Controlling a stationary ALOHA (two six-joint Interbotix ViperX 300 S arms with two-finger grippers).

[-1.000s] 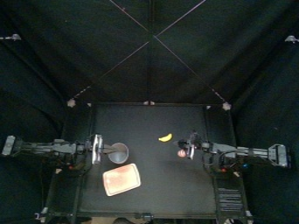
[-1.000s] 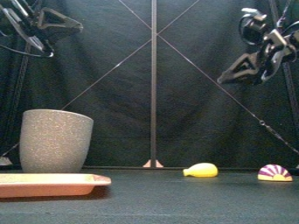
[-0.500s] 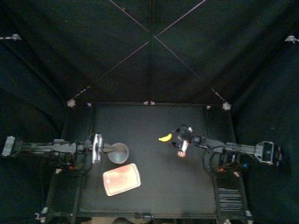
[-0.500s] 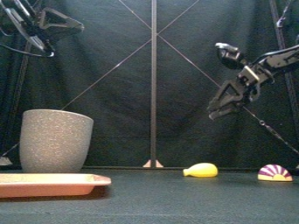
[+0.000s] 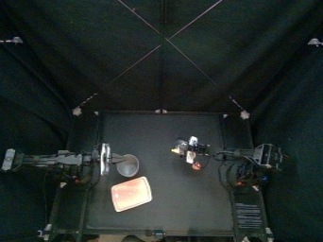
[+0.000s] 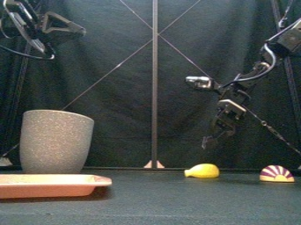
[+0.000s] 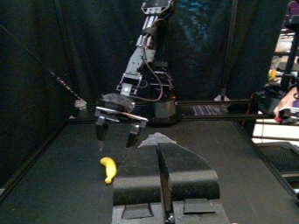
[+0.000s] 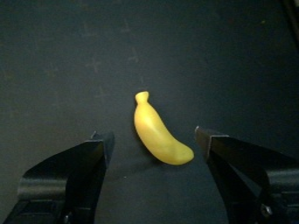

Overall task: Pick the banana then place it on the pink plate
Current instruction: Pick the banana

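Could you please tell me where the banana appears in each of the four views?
Top: small yellow toy banana just right of centre, under the black right gripper.
Front: low, right of centre.
Left wrist: below that gripper.
Right wrist: centred between its open fingers.
Shared landmark: that gripper above it.

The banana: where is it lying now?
In the front view the banana lies on the table right of centre, under the open right gripper, left of a striped toy.

Top looks down, front looks level; both wrist cameras share the banana (image 8: 160,133).
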